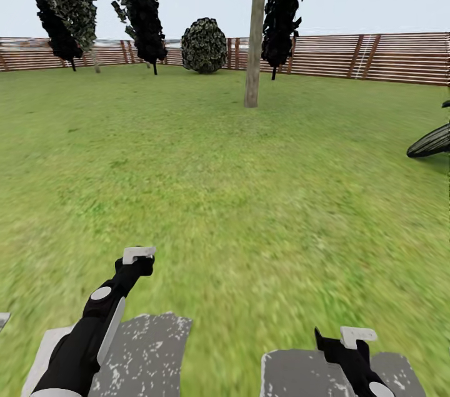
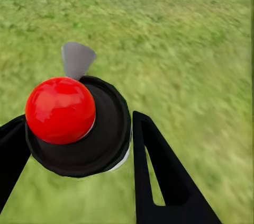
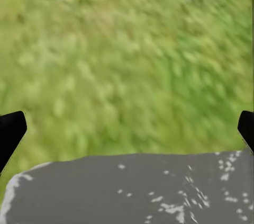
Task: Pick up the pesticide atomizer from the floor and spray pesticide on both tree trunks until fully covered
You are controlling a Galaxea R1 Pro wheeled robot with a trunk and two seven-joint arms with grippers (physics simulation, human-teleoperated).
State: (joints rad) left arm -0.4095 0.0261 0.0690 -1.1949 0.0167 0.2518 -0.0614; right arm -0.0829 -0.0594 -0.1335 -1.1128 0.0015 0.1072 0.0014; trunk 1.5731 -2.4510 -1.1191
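Nothing can be read here — no words, numbers, brands or signs stand on the wooden fence (image 1: 387, 56), and the bottle (image 2: 79, 123) seen from above shows no legible label.

Head view looks forward across the lawn (image 1: 250, 184) toward the fence (image 1: 387, 56); both wrist views face nearby grass.

Tree trunk (image 1: 255, 34) stands ahead on lawn (image 1: 187, 153) (fence (image 1: 375, 56) behind).
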